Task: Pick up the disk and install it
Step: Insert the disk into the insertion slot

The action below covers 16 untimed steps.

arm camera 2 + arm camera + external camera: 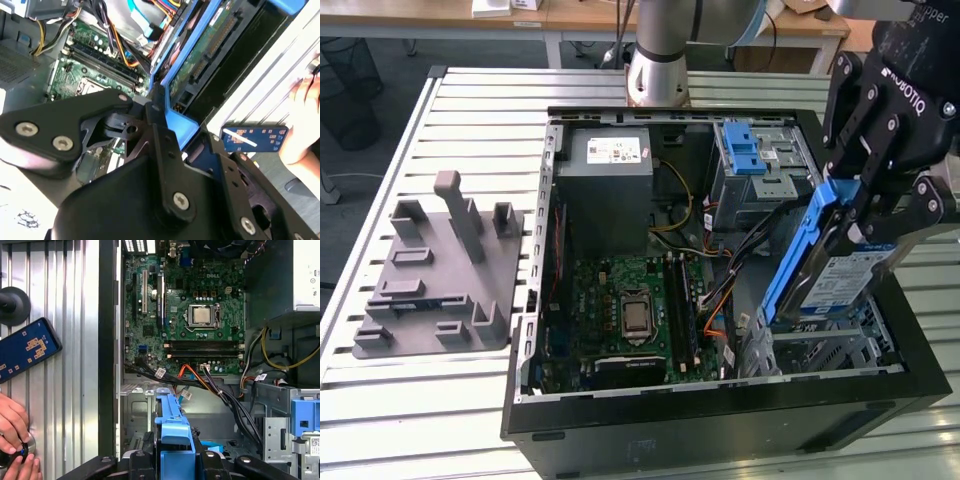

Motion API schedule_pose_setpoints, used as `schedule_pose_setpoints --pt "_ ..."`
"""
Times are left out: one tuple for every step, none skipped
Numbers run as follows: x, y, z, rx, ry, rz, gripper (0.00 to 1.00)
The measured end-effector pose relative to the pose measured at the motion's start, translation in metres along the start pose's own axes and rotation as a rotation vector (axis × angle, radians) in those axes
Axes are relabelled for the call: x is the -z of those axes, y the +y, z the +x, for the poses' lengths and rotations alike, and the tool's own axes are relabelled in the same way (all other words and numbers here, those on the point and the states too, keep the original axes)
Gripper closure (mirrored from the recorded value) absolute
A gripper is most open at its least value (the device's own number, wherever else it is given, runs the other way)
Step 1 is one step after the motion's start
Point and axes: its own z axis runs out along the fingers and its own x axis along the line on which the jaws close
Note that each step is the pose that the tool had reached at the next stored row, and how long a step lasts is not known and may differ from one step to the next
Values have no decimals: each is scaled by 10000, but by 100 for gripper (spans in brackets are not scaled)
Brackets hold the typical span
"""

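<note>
The fingers [923, 205] clamp the disk [842, 278] — tilted over the computer case [720, 405].

We see the black gripper [876, 212] cut off by the top edge at the exterior view's right. It covers the upper end of the silver hard drive with blue plastic side rails [845, 278], whose lower end is hidden behind grey metal case framing [840, 345]. In the first wrist view, a person's hand [14, 435] and a dark flat phone [26, 347] run off the picture's edge.
</note>
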Motion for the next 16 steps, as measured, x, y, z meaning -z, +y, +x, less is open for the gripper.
schedule_pose_setpoints --pt "-6 -7 -1 -2 6 0 64" --pt "-9 -9 -1 -6 10 -1 64" --pt "-12 -10 -1 -7 11 -1 64" --pt "-17 -11 -1 -10 12 -1 64" --pt "-27 -12 -1 -14 5 -2 64" --pt "-35 -12 0 -20 5 -3 64" --pt "-39 -12 0 -25 8 -2 64" --pt "-41 -13 -1 -27 7 0 64" --pt "-41 -13 -1 -32 8 0 64" --pt "-42 -13 0 -35 5 0 64" --pt "-44 -13 0 -36 3 0 64" --pt "-42 -13 0 -36 2 0 64" --pt "-41 -13 0 -36 0 0 64" --pt "3 -13 -1 -42 4 -3 64" --pt "2 -13 -1 -46 1 -4 64" --pt "3 -13 0 -54 1 -4 64"
